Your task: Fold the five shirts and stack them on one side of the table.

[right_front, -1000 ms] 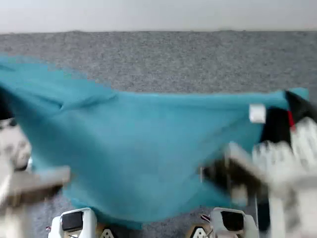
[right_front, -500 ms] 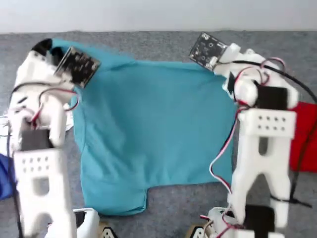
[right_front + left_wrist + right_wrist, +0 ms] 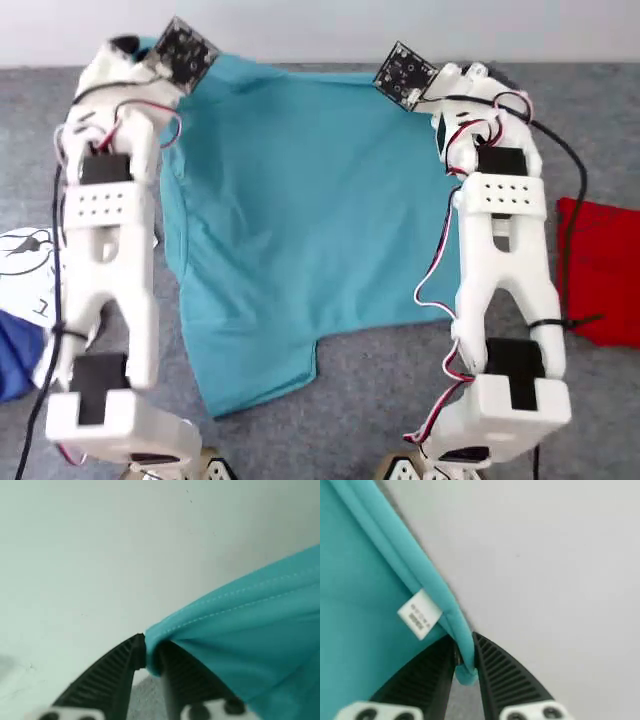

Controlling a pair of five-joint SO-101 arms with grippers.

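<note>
Towards the near edge of the tabletop [image 3: 380,420], the near end of the teal shirt [image 3: 310,220] is seen lying askew and rumpled. The spreading is judged best done by pulling both held corners evenly taut, then lowering them together. At the far edge, the shirt's border is pinched by the left gripper [image 3: 150,656] and the right gripper [image 3: 465,662], each closed narrowly on the fabric.
</note>
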